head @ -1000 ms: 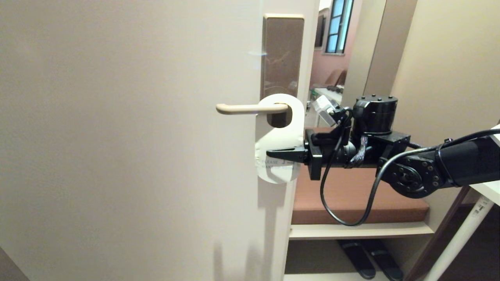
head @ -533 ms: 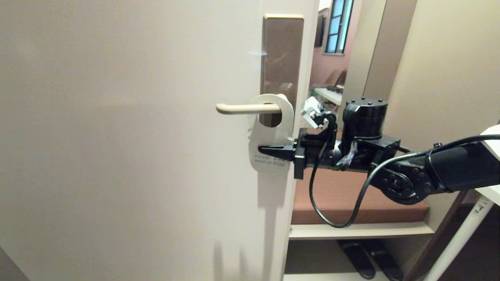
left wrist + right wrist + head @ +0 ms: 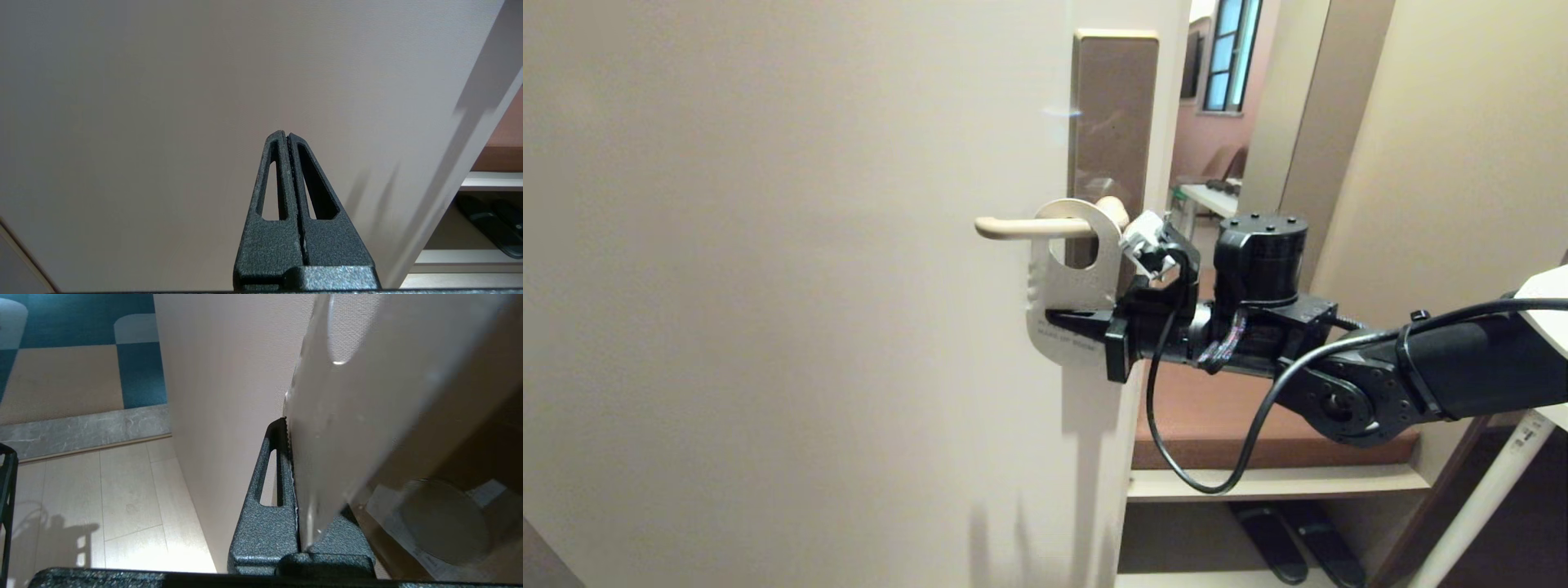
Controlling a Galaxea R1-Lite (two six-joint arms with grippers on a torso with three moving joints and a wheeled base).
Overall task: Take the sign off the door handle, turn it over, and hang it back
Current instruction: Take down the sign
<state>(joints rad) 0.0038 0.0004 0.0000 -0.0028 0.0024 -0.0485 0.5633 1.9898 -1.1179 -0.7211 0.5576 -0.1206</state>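
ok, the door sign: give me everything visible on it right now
The sign is a flat white rounded card, faint grey print near its bottom. Its oval hole is threaded on the door handle, toward the base of the lever. The card is swung edge-out from the door. The right gripper is shut on its lower part.

sign point(image 3: 1068, 282) text unreadable | right gripper point(image 3: 1066, 318) far finger hidden; handle base covered

White sign point(image 3: 1066, 282), cream door handle point(image 3: 1021, 228)
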